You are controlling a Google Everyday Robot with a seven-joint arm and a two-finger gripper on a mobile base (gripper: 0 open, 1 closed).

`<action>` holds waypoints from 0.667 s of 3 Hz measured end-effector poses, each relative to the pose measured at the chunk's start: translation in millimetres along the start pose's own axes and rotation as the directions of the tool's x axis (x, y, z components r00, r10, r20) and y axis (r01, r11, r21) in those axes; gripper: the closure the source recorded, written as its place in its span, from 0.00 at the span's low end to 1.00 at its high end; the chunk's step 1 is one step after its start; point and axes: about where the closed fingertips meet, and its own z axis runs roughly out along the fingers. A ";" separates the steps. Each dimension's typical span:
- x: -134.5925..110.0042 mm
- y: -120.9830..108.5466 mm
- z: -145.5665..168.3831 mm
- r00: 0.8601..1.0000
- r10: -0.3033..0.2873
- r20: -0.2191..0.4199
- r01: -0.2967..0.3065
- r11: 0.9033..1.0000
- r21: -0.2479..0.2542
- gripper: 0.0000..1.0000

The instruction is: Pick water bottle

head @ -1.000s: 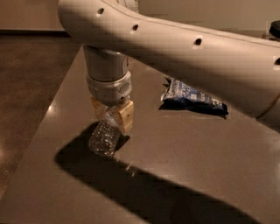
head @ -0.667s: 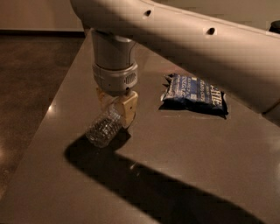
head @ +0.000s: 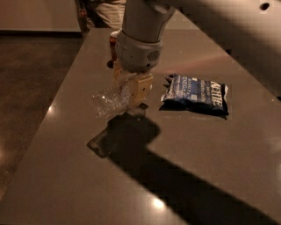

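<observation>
The water bottle (head: pixel 109 101) is clear crinkled plastic and points down to the left from between my fingers. Its cap end is hidden inside the gripper. My gripper (head: pixel 130 91) hangs from the white arm over the middle of the grey table (head: pixel 61 176) and is shut on the bottle. The bottle is off the surface, with its shadow on the table below it.
A blue snack bag (head: pixel 195 93) lies on the table just right of the gripper. A red soda can (head: pixel 113 42) stands behind the arm, mostly hidden. A person (head: pixel 105 11) stands at the table's far end. The table's left edge drops to a dark floor.
The gripper has risen with the bottle in it, lifting the bottle off the table. The arm has moved aside, and the can and the person at the far end now show.
</observation>
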 end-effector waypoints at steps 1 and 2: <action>8.2 0.2 -20.7 0.998 0.043 0.044 -0.045 0.998 0.046 1.00; 13.9 2.1 -33.6 0.994 0.076 0.073 -0.081 0.994 0.076 1.00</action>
